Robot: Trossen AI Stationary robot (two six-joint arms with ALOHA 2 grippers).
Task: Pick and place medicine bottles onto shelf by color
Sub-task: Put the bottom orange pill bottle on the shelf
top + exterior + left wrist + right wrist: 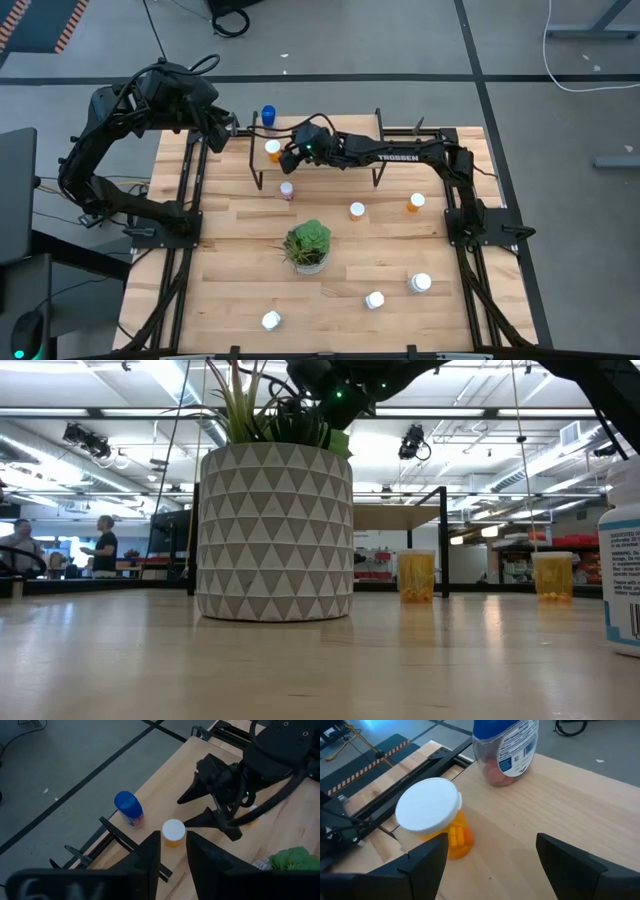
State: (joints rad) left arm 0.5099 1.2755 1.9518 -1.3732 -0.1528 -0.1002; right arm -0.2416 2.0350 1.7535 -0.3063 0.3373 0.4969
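Note:
The shelf (340, 142), a light-wood board on black legs, stands at the table's far edge. Two bottles stand on its left end: a blue-capped one (268, 117) (505, 750) and an orange one with a white cap (273, 150) (432, 817). My right gripper (288, 156) (490, 865) is open over the shelf, just right of the orange bottle, and one finger (425, 862) stands close beside it. My left gripper (228, 128) (173, 855) is open and hovers left of the shelf, pointing at the orange bottle (173, 832). Several more bottles stand on the tabletop.
A potted plant (307, 246) (275, 530) stands mid-table. Around it stand a pinkish bottle (287, 190), a white-capped one (357, 210), an orange one (416, 203) and three white-capped ones near the front (421, 283) (375, 299) (271, 320). Most of the shelf's right part is bare.

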